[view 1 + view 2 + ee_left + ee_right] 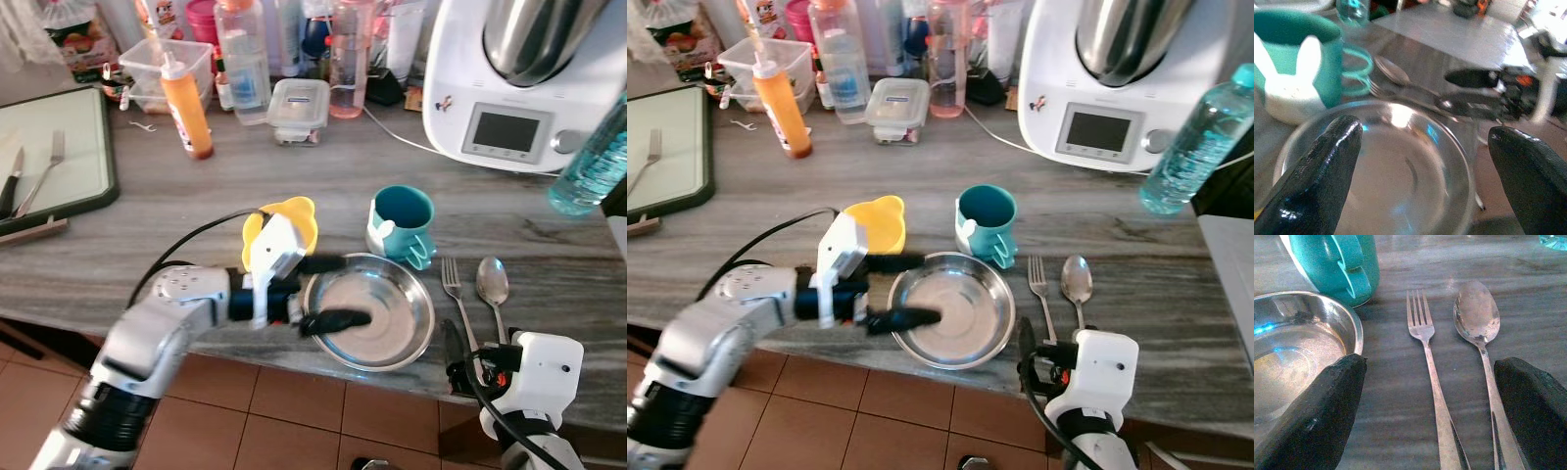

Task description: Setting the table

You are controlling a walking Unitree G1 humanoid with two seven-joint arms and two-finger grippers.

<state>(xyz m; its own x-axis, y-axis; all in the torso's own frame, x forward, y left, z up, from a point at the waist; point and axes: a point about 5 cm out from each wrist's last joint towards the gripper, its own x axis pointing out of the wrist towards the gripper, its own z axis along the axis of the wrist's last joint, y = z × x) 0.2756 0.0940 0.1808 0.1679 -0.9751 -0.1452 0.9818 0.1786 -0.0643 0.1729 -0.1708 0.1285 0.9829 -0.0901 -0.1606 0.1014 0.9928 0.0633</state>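
A steel bowl (pixel 369 311) sits at the near edge of the grey counter (pixel 196 196). The left gripper (pixel 335 291) reaches in from the bowl's 9 o'clock with its fingers spread wide: one black finger (pixel 321 262) lies outside the rim at about 10 o'clock, the other (pixel 338 319) pokes over the rim into the bowl at about 8 o'clock. It holds nothing. In the left wrist view the bowl shows between the two parted fingers.

A teal mug (pixel 402 223) with a white rabbit figure stands just beside the bowl at its 1 o'clock. A yellow cup (pixel 290 217) stands at the bowl's 10 o'clock, partly hidden behind the left wrist. A fork (pixel 457 299) and a spoon (pixel 493 290) lie side by side at the bowl's 3 o'clock, handles toward the near edge, the fork nearer the bowl.

The right gripper (pixel 1435 416) hovers at the counter's near edge, at the bowl's 4 o'clock, with its fingers wide apart and empty; in the right wrist view the two handles run between them. From the head views the handle ends are covered by the right wrist.

At the far side stand an orange sauce bottle (pixel 185 104), a lidded box (pixel 299 108), and a white kitchen machine (pixel 519 78) cut off at the top. A blue water bottle (pixel 1196 142) is cut off at the right edge. On the left a tray (pixel 59 157) holds another fork (pixel 41 172).
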